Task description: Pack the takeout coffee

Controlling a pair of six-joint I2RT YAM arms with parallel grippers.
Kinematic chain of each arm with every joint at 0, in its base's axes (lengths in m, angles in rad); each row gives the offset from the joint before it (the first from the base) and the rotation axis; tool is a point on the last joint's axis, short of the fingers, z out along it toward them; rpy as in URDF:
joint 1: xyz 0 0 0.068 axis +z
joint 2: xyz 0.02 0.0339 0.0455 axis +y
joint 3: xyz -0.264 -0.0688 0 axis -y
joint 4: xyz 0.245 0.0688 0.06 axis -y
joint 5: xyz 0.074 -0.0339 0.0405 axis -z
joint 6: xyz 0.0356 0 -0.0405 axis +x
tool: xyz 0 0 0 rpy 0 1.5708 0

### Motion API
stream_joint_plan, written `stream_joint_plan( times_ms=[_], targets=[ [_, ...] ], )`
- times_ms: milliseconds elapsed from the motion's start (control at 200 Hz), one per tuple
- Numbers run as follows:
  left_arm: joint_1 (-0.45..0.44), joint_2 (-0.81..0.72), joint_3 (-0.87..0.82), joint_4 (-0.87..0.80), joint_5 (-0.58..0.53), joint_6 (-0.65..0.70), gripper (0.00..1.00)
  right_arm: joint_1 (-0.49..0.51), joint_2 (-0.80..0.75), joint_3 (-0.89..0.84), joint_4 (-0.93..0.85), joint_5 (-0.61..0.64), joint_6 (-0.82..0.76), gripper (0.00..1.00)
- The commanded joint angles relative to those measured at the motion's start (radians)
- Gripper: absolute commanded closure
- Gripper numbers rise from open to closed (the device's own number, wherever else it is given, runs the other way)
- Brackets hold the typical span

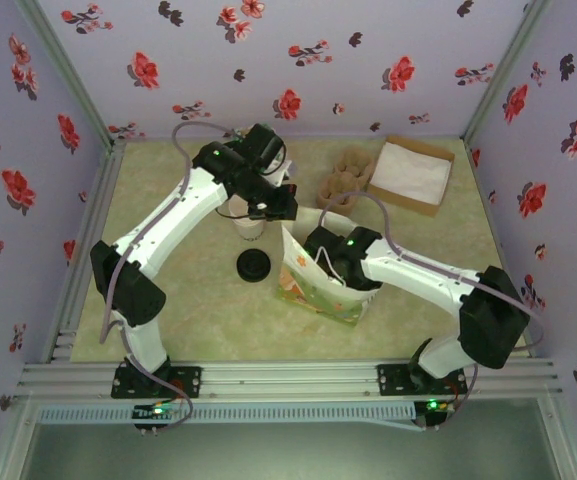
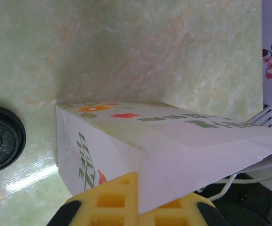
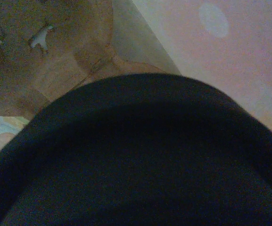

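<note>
Pinching the paper bag's (image 2: 173, 141) rim, left fingers (image 2: 126, 205); right fingers (image 1: 336, 268) inside, hold unclear

Cream cup (image 1: 251, 228) upright beside bag (image 1: 318, 275)

Green printed lettering on the side and face of the paper bag (image 2: 126, 136), too skewed and blurred to read.

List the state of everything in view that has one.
paper bag: upright, mouth open.
left gripper: shut on the bag's rim.
right gripper: at bag's mouth, jaws hidden.
black lid: flat on table, on no cup.
cream cup: upright on table.
pulp carrier: on table, pockets look empty.
</note>
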Motion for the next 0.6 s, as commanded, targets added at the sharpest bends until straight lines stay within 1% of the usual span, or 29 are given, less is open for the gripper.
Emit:
stream_joint_plan(
  times_ms=[0,110,240,595],
  targets=[
    [0.019,-0.03,-0.006,0.034,0.033,0.009,1.0,-0.01,0.049,-0.049,-0.018,-0.056,0.023,0.17],
    [0.019,-0.029,-0.012,0.04,0.038,0.011,1.0,-0.011,0.05,-0.043,-0.022,-0.065,0.018,0.13],
    [0.019,-0.03,-0.019,0.046,0.04,0.018,1.0,-0.013,0.039,-0.03,-0.032,-0.065,0.017,0.11],
    [0.019,-0.05,-0.046,0.083,0.062,0.032,1.0,-0.026,0.049,-0.031,-0.049,-0.075,0.013,0.08]
  ],
)
